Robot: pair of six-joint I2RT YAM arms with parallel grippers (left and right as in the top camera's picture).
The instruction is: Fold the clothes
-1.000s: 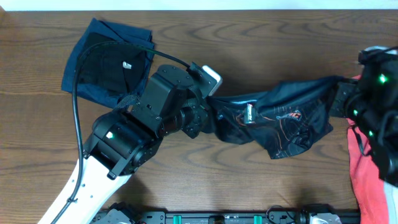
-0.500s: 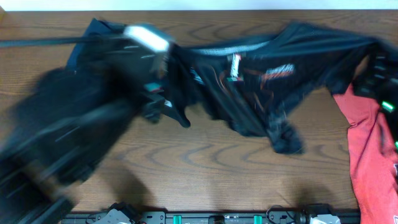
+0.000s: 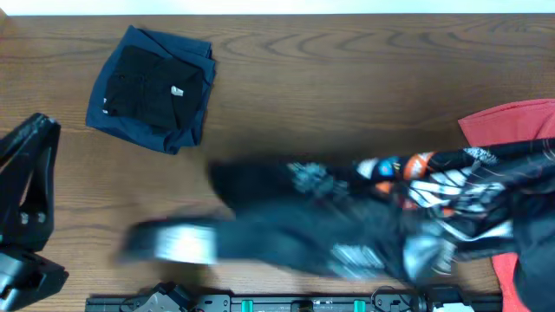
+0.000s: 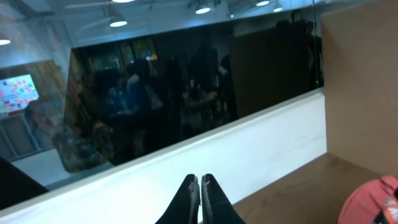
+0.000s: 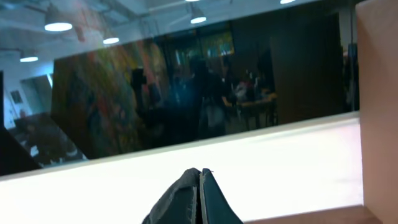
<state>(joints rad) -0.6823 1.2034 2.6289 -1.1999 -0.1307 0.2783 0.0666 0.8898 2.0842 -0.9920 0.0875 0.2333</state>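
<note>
The black jersey (image 3: pixel 347 217) is a motion-blurred band across the front half of the table, its orange and white print showing at the right. A white blur shows at its left end. In the left wrist view my left gripper (image 4: pixel 200 182) is shut, its tips pressed together and aimed at the far wall. My right gripper (image 5: pixel 199 172) is shut too, with dark wrinkled cloth bunched against its left finger. A folded navy garment (image 3: pixel 149 87) lies at the back left. A red T-shirt (image 3: pixel 507 126) lies at the right edge.
My black left gripper is at the left edge. A rail (image 3: pixel 303 303) runs along the front edge. Bare brown table (image 3: pixel 347 87) lies between the folded garment and the red T-shirt (image 4: pixel 373 202). A white wall and a dark window are beyond the table.
Both arms have swung the jersey from the back of the table toward the front. The left arm has cleared the folded navy garment, which now shows whole.
</note>
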